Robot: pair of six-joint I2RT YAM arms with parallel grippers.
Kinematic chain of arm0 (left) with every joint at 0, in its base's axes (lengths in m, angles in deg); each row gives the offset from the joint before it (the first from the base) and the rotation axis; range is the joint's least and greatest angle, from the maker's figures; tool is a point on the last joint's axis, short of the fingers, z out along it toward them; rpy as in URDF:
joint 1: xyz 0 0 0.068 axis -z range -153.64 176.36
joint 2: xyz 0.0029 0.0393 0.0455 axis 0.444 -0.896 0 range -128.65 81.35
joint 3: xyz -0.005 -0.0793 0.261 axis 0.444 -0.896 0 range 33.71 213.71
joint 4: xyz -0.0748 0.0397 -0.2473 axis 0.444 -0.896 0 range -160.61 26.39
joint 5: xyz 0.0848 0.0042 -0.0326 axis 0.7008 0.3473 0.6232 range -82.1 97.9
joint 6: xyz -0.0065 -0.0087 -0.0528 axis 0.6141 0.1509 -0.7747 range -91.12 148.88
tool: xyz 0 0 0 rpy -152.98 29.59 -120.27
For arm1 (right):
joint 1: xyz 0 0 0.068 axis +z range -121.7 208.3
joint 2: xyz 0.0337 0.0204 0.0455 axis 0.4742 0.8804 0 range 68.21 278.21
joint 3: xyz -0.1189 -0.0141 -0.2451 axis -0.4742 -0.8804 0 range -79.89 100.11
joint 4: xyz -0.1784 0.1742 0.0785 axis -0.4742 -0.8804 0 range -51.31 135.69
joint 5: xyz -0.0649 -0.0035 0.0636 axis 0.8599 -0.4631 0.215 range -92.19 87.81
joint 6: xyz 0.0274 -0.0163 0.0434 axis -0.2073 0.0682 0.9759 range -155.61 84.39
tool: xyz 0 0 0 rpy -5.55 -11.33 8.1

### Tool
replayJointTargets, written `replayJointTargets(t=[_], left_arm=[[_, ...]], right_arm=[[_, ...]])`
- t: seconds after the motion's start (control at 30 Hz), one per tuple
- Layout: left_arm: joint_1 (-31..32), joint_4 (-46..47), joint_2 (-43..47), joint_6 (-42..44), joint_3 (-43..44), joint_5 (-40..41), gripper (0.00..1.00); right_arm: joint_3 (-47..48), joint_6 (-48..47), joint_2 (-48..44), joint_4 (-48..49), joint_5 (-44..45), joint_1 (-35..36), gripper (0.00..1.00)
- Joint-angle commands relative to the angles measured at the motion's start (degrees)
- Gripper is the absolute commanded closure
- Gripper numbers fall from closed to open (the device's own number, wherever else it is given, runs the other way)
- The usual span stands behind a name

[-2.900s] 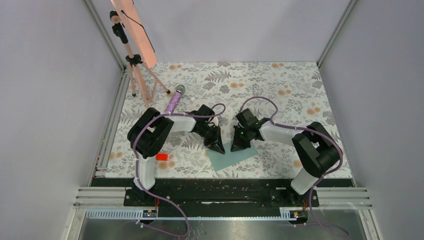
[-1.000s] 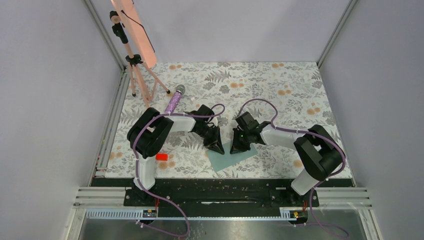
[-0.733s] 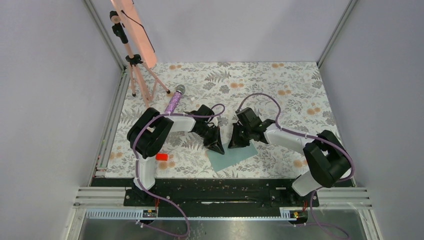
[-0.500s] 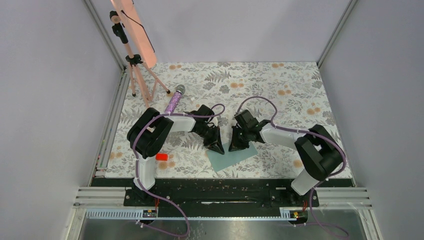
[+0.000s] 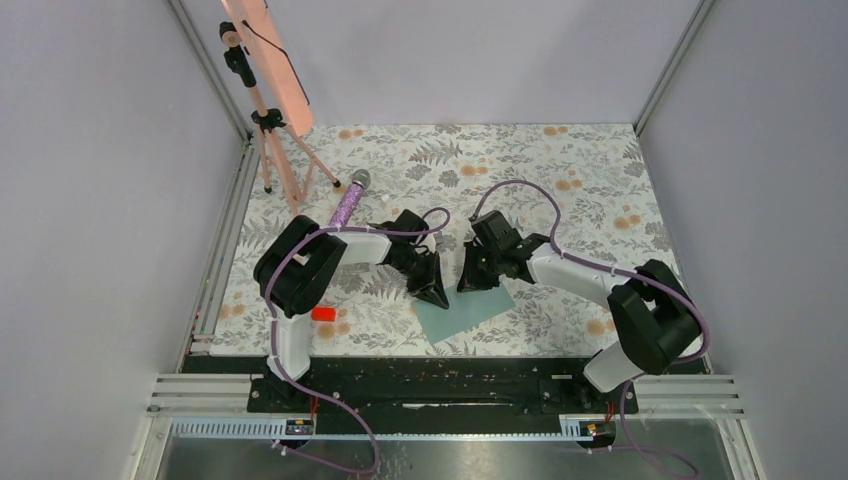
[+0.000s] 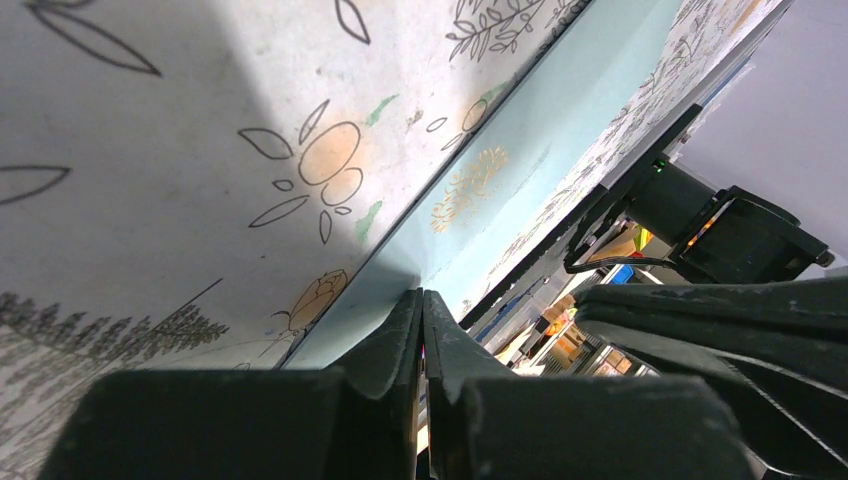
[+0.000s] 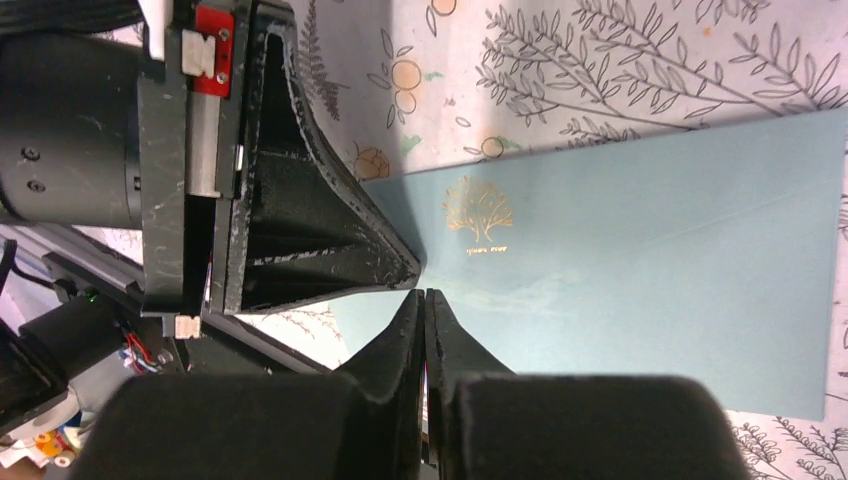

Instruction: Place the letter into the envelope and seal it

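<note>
The teal envelope [image 5: 466, 311] lies flat on the floral table near the front edge, closed, with a gold tree emblem showing in the right wrist view [image 7: 650, 260]. My left gripper [image 5: 437, 294] is shut, its tip pressed on the envelope's left far corner [image 6: 520, 160]. My right gripper [image 5: 470, 286] is shut with nothing between the jaws, its tip raised a little above the envelope right beside the left gripper's fingers [image 7: 300, 230]. The tan letter is not in view.
A purple microphone [image 5: 348, 202] lies behind the left arm. A small red object [image 5: 323, 313] sits at the front left. A tripod with a salmon panel [image 5: 265, 70] stands at the far left corner. Metal rails edge the table.
My right gripper has risen off the envelope and shifted slightly farther back, and its arm has swung outward. The left gripper and the envelope have stayed put.
</note>
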Motion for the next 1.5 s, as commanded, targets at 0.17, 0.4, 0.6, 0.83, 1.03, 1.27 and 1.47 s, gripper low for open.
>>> replayJointTargets(t=[0.17, 0.4, 0.6, 0.83, 1.03, 1.27, 1.47], left_arm=[[0.2, -0.5, 1.6, 1.7, -0.5, 2.9, 0.98], [0.2, -0.7, 1.3, 2.0, -0.4, 2.8, 1.0], [0.2, -0.7, 1.6, 2.0, -0.3, 2.9, 1.0], [0.2, -0.9, 2.6, 2.3, -0.7, 3.4, 1.0], [0.8, -6.2, 4.7, 6.5, 1.6, 7.9, 0.99], [1.4, -9.2, 7.9, 10.9, 4.1, 8.8, 0.95], [2.5, -12.3, 10.1, 14.7, 6.0, 9.3, 0.96]], right_arm=[[-2.9, 0.3, 7.2, 2.4, 0.8, 0.4, 1.0], [-0.4, -0.9, 1.9, 1.3, 0.0, 0.5, 1.0], [1.7, -2.3, 0.3, -1.5, 4.0, 0.3, 1.0], [-1.7, -1.7, 6.4, -1.1, 5.0, 0.2, 1.0], [-0.6, -2.2, 3.7, -1.1, 3.5, 0.1, 1.0], [3.2, -2.7, -7.6, -2.1, 5.2, -1.7, 0.88], [4.5, -3.4, -15.3, -5.4, 10.6, -3.7, 0.8]])
